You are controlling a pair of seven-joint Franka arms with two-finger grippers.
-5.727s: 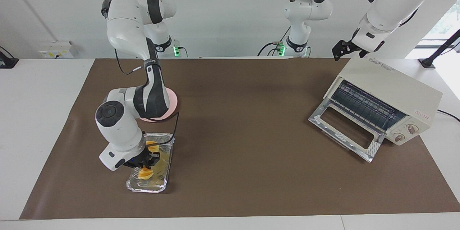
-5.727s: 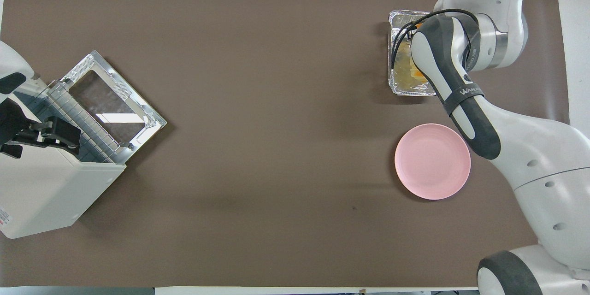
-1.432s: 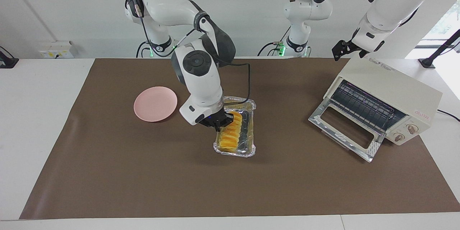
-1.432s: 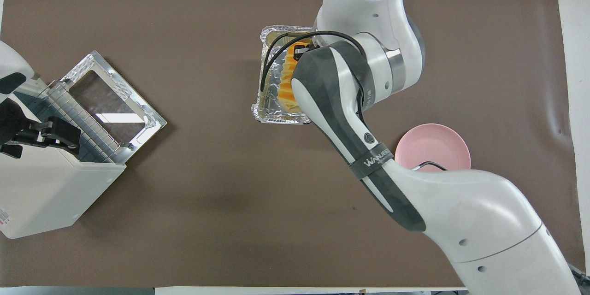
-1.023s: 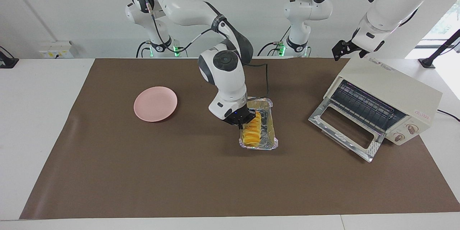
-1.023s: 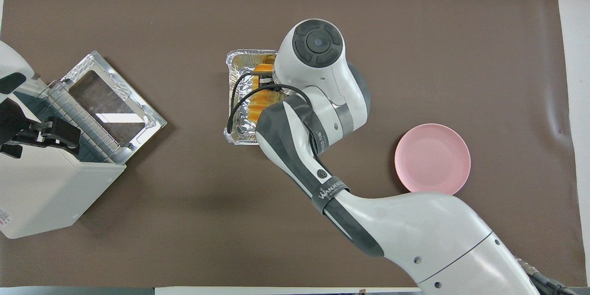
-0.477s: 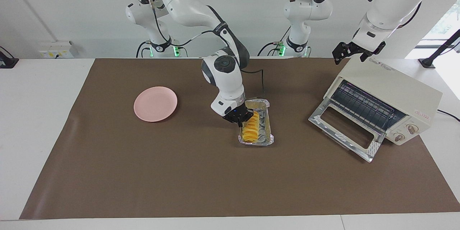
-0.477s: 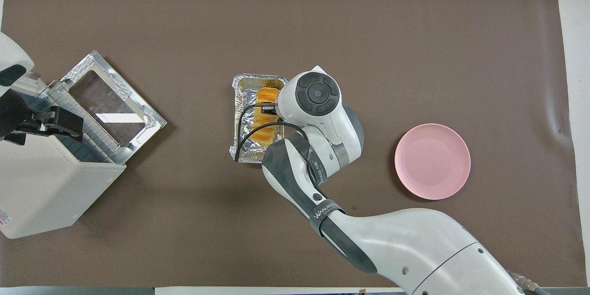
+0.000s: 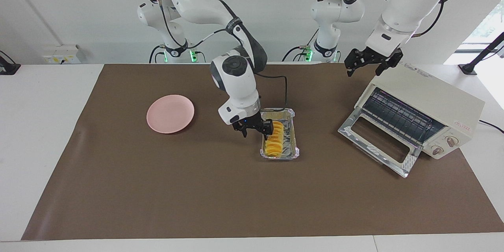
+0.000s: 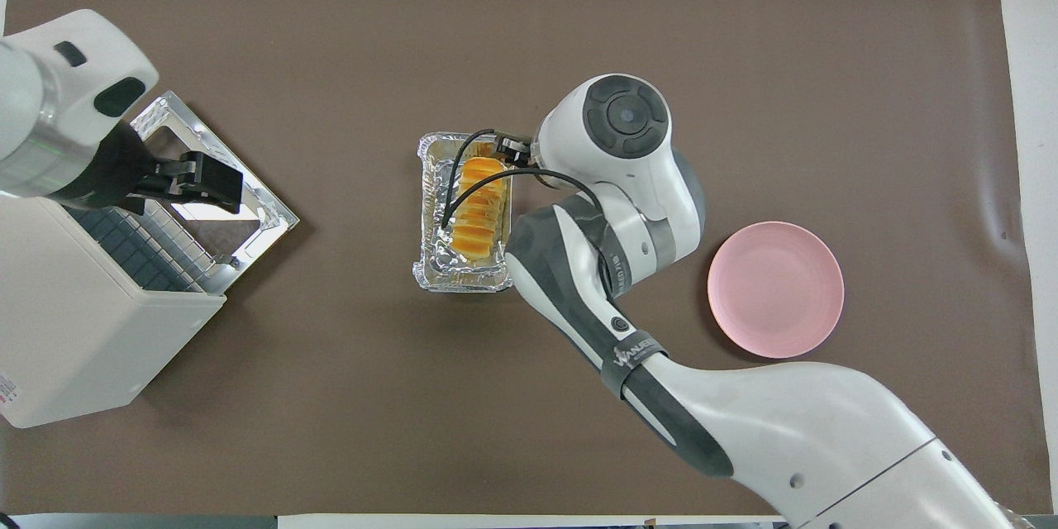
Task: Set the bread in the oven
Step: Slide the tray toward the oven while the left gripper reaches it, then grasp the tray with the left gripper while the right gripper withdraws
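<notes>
Here the foil tray (image 9: 278,137) sits mid-table on the brown mat (image 9: 220,189), and the bread (image 9: 274,139) lies in it lengthwise, its ridged slices lined up along the tray. The oven (image 9: 417,108) stands at the left arm's end of the table, its door (image 9: 377,145) dropped flat open and the wire rack (image 9: 401,115) bare. The pink plate (image 9: 170,113) lies toward the right arm's end with nothing on it.

The right gripper (image 9: 254,126) hangs just beside the tray, over its edge on the plate's side, jaws spread wide and holding nothing. The left gripper (image 9: 372,60) is up in the air above the oven, jaws also spread and empty.

The facing view shows the clearance under both grippers; the overhead view hides only part of the right gripper under the arm's wrist but shows the bread's full length (image 10: 479,207) within the tray's walls (image 10: 423,207).
</notes>
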